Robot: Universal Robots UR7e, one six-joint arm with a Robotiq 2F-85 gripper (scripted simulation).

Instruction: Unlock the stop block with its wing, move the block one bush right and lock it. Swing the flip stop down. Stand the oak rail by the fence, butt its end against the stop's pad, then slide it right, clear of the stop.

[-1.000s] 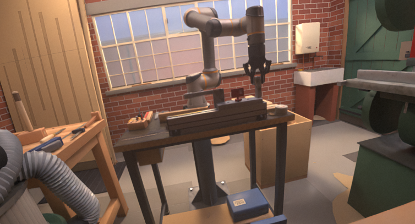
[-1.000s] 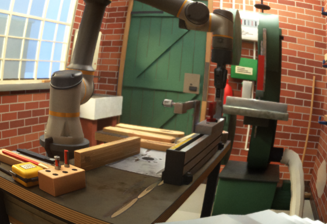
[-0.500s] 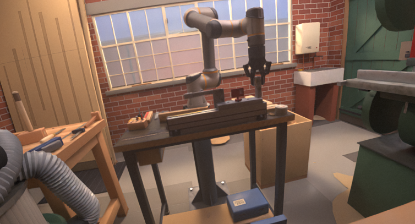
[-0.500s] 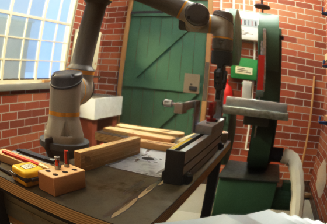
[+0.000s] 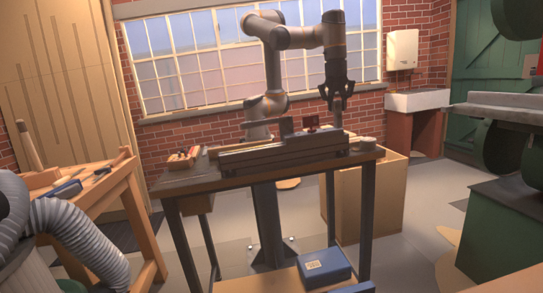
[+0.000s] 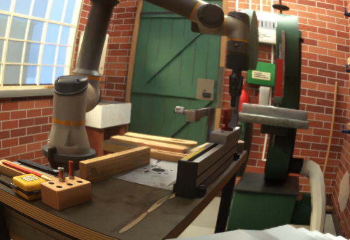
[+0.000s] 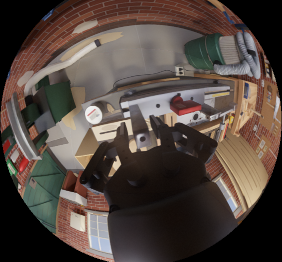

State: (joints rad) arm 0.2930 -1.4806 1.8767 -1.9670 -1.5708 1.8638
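Note:
The grey flip stop arm (image 7: 139,127) stands upright at the right end of the fence (image 5: 284,149), and my gripper (image 5: 336,101) hangs open around its top end, holding nothing. In the second side camera the gripper (image 6: 234,102) comes straight down above the fence's far end. The red stop block with its wing (image 7: 184,106) sits on the fence top just left of the arm, seen also as a red block (image 5: 310,121). The oak rail (image 6: 115,163) lies flat on the table behind the fence, well left of the gripper.
Behind the table stands the arm's base (image 5: 262,117) before a brick wall and window. More boards (image 6: 156,144) lie on the table's far side. A wooden bit holder (image 6: 66,190) and yellow tape measure (image 6: 28,183) sit at the left end; a bandsaw (image 6: 281,102) stands beyond the right end.

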